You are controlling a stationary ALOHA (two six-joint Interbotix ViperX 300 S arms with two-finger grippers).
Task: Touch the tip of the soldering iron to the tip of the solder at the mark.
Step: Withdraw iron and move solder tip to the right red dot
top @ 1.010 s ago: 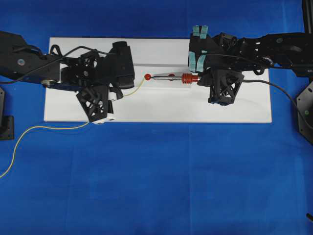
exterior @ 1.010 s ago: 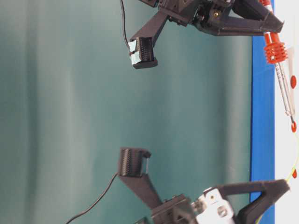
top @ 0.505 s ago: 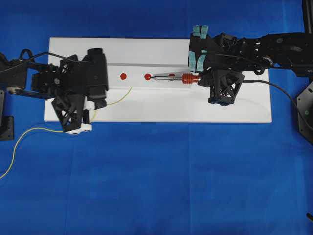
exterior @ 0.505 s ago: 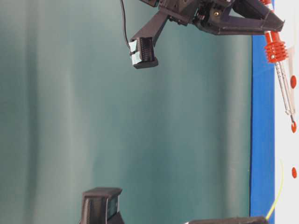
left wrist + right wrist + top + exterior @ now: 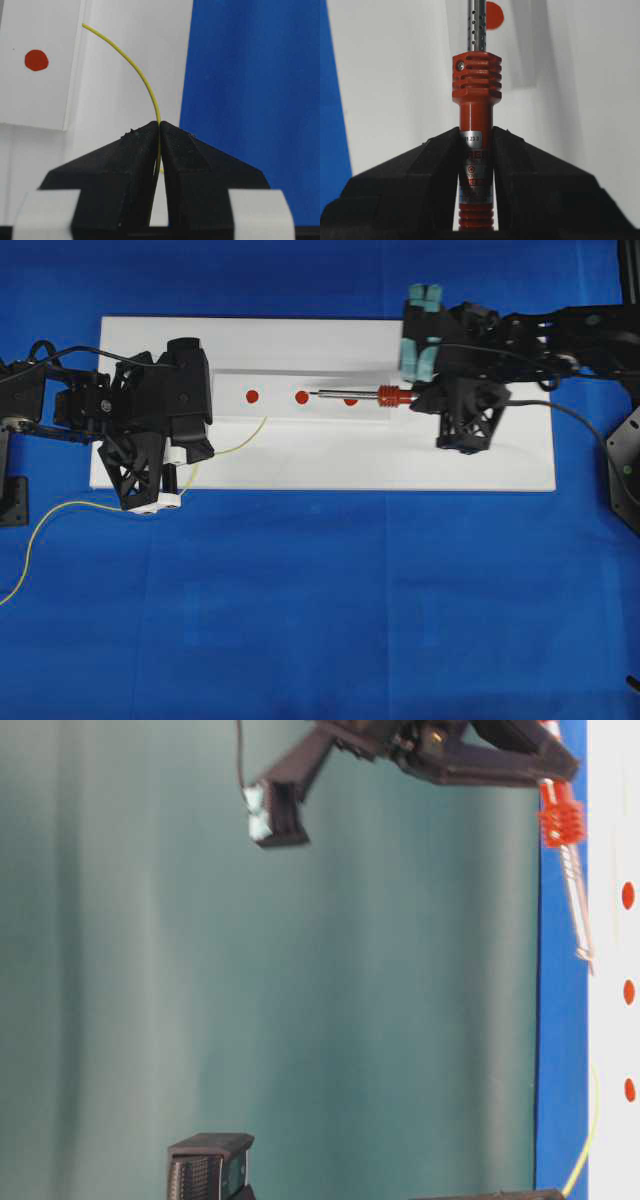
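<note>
The soldering iron (image 5: 360, 395) lies level over the white board (image 5: 320, 465), its red handle (image 5: 476, 85) clamped in my shut right gripper (image 5: 476, 131). Its tip sits just right of the middle red mark (image 5: 302, 397); in the table-level view the iron (image 5: 567, 870) slants down toward the board. My left gripper (image 5: 160, 122) is shut on the yellow-green solder (image 5: 135, 65) at the board's left end (image 5: 188, 465). The solder's free end (image 5: 265, 420) lies below the left red mark (image 5: 252, 396), well apart from the iron tip.
A third red mark (image 5: 350, 400) sits under the iron's shaft. The solder's loose length (image 5: 60, 510) trails off the board over the blue cloth to the left edge. The iron's black cord (image 5: 585, 435) runs off to the right. Black mounts (image 5: 12, 490) stand at the sides.
My left gripper has pulled left with the solder, taking its end away from the middle mark. My right gripper has lifted the iron slightly.
</note>
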